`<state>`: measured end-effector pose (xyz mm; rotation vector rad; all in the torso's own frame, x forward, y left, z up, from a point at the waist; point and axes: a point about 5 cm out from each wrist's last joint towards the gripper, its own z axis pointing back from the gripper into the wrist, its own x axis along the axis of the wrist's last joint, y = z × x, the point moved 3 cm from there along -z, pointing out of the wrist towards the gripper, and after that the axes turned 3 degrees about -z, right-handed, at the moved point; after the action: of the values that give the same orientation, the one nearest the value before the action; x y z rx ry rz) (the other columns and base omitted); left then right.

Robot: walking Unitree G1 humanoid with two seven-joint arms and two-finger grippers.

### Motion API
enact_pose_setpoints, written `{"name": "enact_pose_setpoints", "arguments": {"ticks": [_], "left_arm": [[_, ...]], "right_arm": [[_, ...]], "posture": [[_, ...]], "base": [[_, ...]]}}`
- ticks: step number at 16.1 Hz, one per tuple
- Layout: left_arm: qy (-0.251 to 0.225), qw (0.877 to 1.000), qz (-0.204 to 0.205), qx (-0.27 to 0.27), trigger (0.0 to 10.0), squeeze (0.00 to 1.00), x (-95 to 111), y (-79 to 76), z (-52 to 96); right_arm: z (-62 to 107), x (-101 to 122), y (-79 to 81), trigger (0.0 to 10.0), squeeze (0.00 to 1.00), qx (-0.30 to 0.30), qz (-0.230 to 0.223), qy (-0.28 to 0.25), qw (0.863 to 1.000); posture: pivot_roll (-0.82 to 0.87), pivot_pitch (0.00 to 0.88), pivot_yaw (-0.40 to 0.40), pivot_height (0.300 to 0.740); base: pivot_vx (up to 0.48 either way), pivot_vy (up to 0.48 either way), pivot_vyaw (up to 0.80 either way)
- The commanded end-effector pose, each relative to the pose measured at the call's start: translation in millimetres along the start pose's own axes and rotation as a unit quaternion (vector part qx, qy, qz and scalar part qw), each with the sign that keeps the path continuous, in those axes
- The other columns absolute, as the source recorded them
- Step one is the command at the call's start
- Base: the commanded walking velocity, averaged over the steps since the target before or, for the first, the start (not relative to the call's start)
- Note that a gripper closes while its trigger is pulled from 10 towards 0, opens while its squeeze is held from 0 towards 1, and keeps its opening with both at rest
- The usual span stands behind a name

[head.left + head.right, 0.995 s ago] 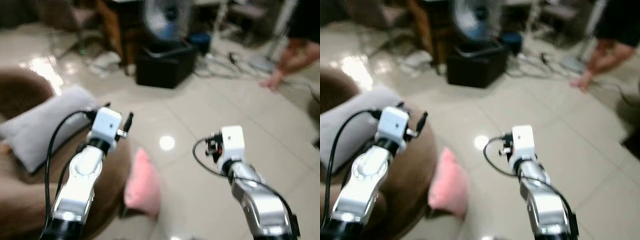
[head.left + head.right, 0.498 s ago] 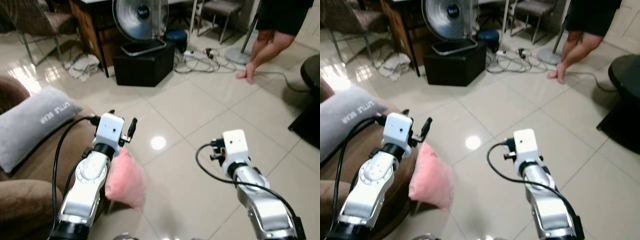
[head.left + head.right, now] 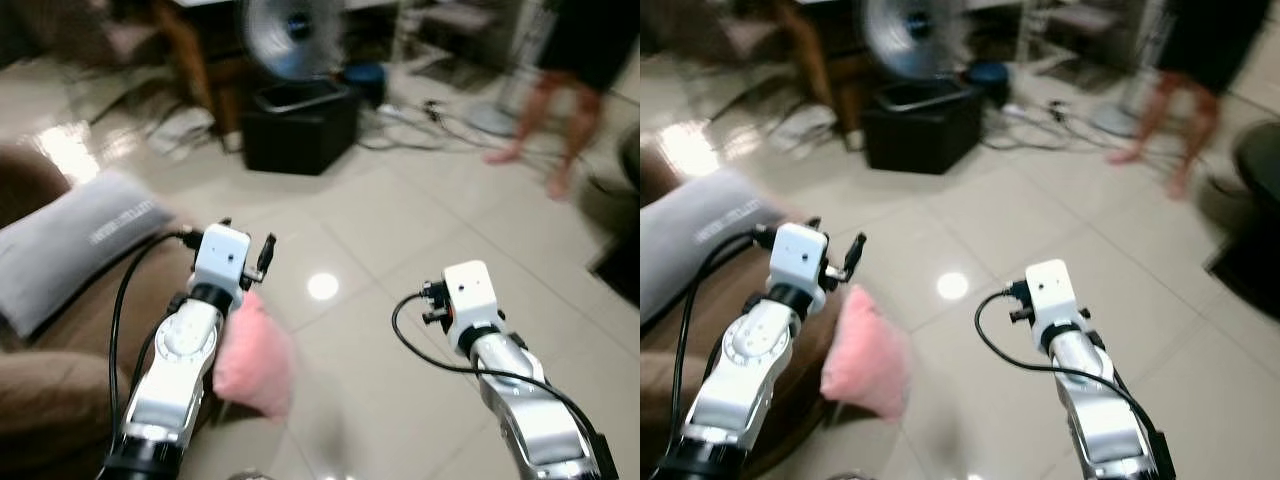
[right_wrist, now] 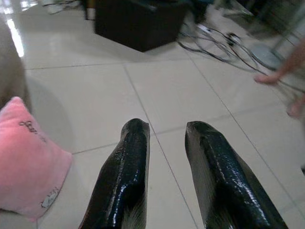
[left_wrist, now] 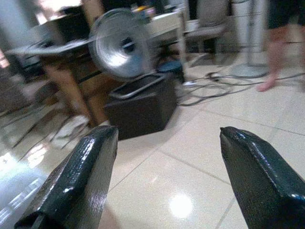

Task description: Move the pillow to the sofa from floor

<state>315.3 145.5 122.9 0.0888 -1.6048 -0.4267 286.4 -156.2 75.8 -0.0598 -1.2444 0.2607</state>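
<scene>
So: pink pillow (image 3: 254,358) sits on the floor (image 3: 400,230), propped against the near-right edge of the brown sofa (image 3: 60,350), partly hidden behind the left arm in the head views. Not yet lifted, by the look of it.

Left claw (image 5: 164,176): fingers spread wide, nothing between them, pointing over the pillow toward the far side of the room. Right claw (image 4: 167,167): fingers narrow, a slim gap, holding nothing, raised over bare tile well to the right of the pillow.

Grey pillow (image 3: 75,240) lies on the sofa seat, far-left of the pink one. Black box (image 3: 300,125) and a fan (image 3: 290,30) stand far across the floor; cables (image 3: 430,125) trail on the tile to their right. A person's legs (image 3: 560,120) stand far right.

Risks, as judged:
- Head views are blurred, so aim at the pillow may be off; the claws could close on air or pinch only a corner, and soft fabric would slip out.
- Pillow leans on the sofa; a push from the left arm could topple it flat or shove it under the sofa edge.
- Left arm's cable hangs close to the sofa arm; a snag seems possible on bending down.
- Person nearby; keep reach short.
</scene>
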Motion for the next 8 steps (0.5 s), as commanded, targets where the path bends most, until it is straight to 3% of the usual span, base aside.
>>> {"name": "enact_pose_setpoints", "arguments": {"ticks": [1, 6, 8], "left_arm": [[0.003, 1.000, -0.003, 0.004, 10.0, 0.00, -1.7, 3.6, 1.8], [0.003, 1.000, -0.008, 0.004, 10.0, 0.00, -1.2, 4.3, 1.2], [0.002, 1.000, -0.007, 0.009, 10.0, 0.00, -1.9, 5.6, 1.7]], "right_arm": [[-0.7, -0.4, 4.5, 10.0, 0.00, 0.007, -0.002, -0.004, 1.000], [-0.5, -2.3, 5.0, 10.0, 0.00, 0.012, -0.010, -0.003, 1.000], [-0.7, -3.0, 5.9, 10.0, 0.00, 0.013, -0.011, -0.002, 1.000]], "posture": [[-0.01, 0.020, -0.005, 0.740], [-0.01, 0.016, -0.002, 0.740], [-0.01, 0.016, -0.002, 0.740]], "base": [[0.379, 0.000, 0.52], [0.379, 0.000, 0.00], [0.000, 0.000, 0.00]]}}
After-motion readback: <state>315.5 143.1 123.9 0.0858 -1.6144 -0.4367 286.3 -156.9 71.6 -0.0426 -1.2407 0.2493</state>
